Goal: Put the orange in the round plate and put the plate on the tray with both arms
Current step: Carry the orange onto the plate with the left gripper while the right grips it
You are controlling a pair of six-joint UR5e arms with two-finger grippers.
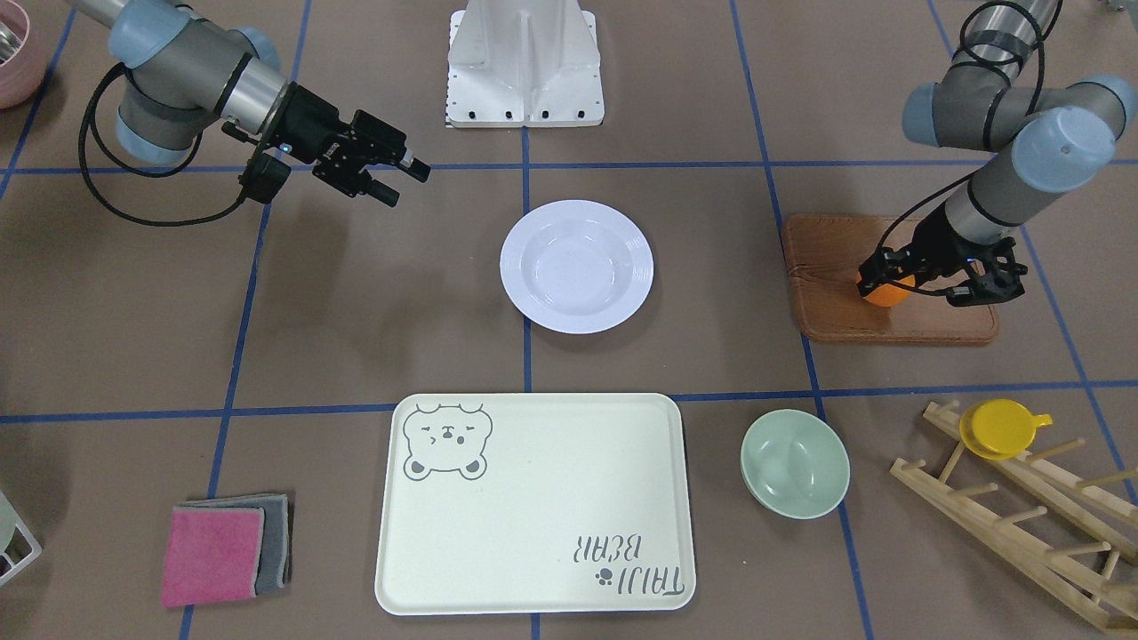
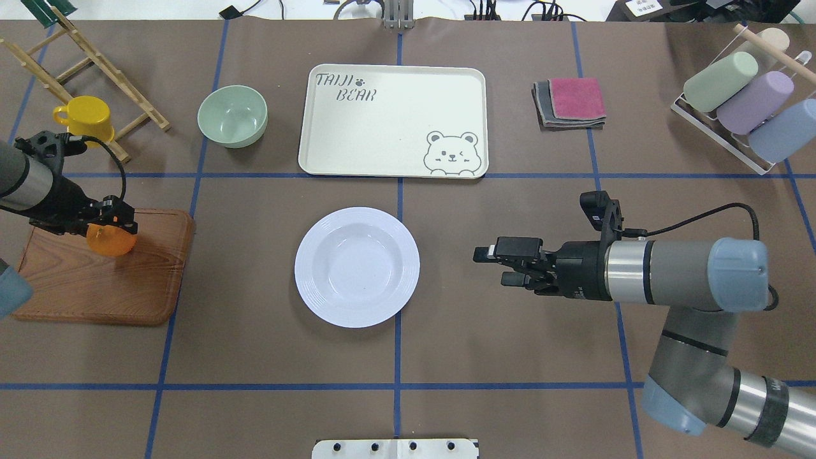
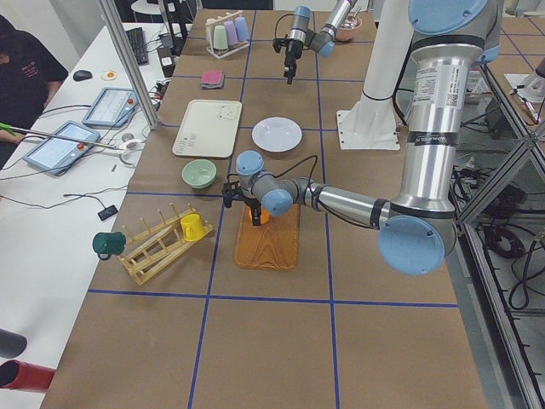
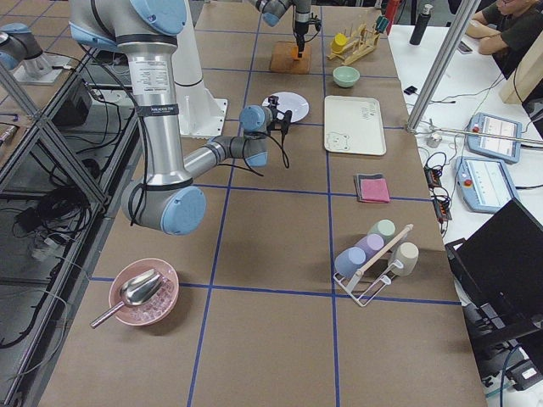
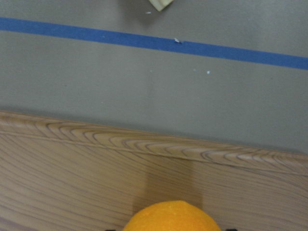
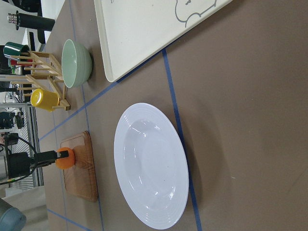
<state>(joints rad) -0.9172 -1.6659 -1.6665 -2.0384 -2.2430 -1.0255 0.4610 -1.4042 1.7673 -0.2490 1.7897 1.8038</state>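
Note:
The orange (image 2: 111, 241) is over the far end of the brown wooden board (image 2: 102, 280) at the table's left. My left gripper (image 2: 116, 224) is shut on it from above. In the left wrist view the orange (image 5: 173, 216) shows at the bottom edge above the board's grain. The white round plate (image 2: 357, 266) lies with nothing in it at the table's middle. Right of it, my right gripper (image 2: 496, 266) hovers open, its fingers pointing toward the plate (image 6: 151, 166). Beyond the plate lies the cream tray (image 2: 392, 121) with the bear drawing, bare.
A pale-green bowl (image 2: 232, 116) sits left of the tray. A yellow cup (image 2: 83, 118) hangs on a wooden rack (image 2: 95, 64) at far left. Folded cloths (image 2: 570, 102) and a rack of pastel cups (image 2: 746, 102) stand at far right. A person sits beyond the table's far side.

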